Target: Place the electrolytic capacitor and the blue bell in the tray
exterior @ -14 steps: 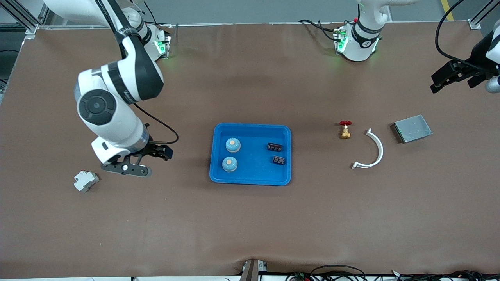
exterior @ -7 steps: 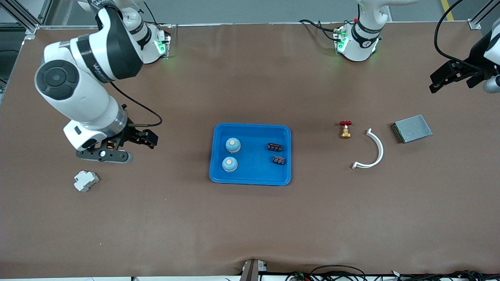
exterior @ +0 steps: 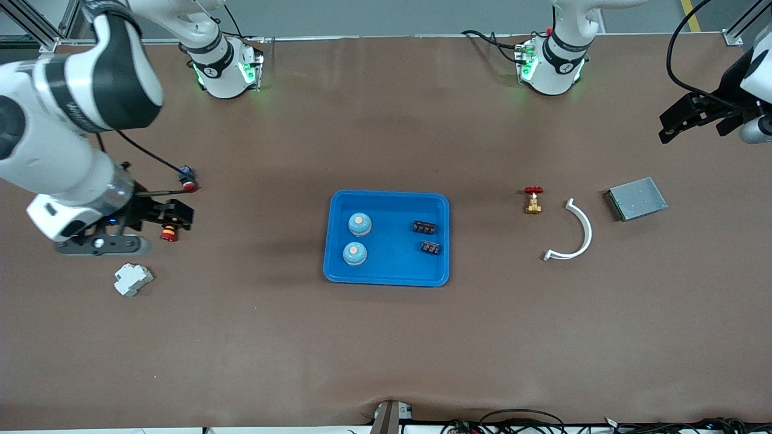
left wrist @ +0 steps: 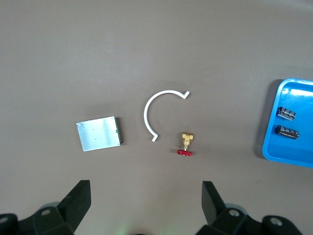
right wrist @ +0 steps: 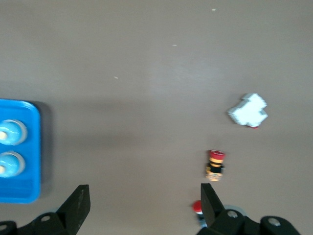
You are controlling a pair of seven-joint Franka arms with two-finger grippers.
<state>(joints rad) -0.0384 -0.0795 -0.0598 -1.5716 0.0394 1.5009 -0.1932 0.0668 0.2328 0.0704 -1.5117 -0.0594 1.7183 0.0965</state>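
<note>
brown table (exterior: 241,337): right gripper (exterior: 158,218) now at right arm's end, fingers wide, uncovering probably two red buttons (exterior: 169,232); left gripper (exterior: 687,117) waiting, wide; blue tray (exterior: 386,276) unchanged.

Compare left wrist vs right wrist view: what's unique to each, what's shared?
Left wrist only: grey metal box, white curved clip, brass valve with red handle, two dark capacitors in the tray. Right wrist only: white block, red-topped button, two blue bells in the tray. Shared: the blue tray, the brown table, and each arm's own open, empty end effector.
</note>
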